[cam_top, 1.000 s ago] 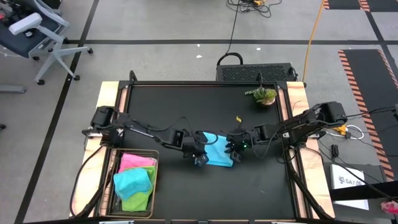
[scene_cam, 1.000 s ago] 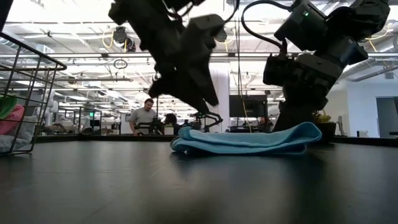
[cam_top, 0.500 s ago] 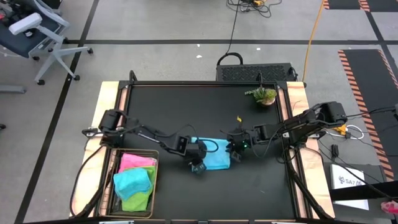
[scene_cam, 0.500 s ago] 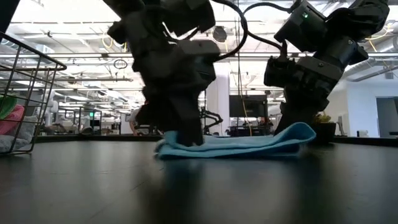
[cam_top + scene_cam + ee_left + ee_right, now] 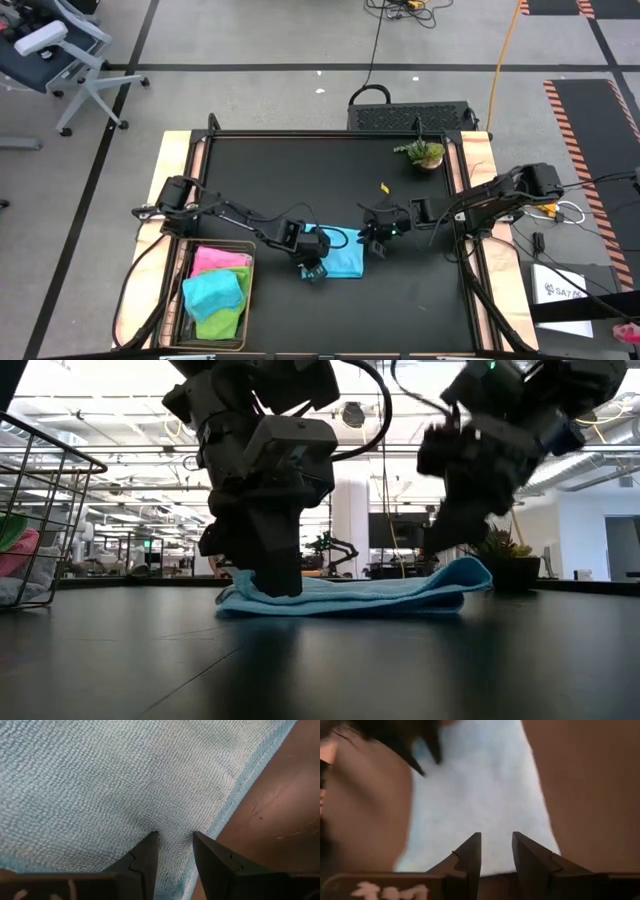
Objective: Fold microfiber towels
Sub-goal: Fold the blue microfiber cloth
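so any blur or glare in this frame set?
Low view: right gripper motion-blurred, room lights behind blown out, arms in silhouette. Right wrist view: light blue towel soft, no weave visible. Left wrist view: sharp, towel weave crisp around the left gripper. High view: even light, no glare on the table.

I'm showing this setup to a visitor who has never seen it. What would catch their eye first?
Probably the light blue towel, folded flat near the middle of the black table, with both dark arms meeting over it. The left gripper presses down on its left end, while the right gripper hangs just above its right end. Next, the wire basket at the table's front left, holding bright pink, teal and lime green towels.
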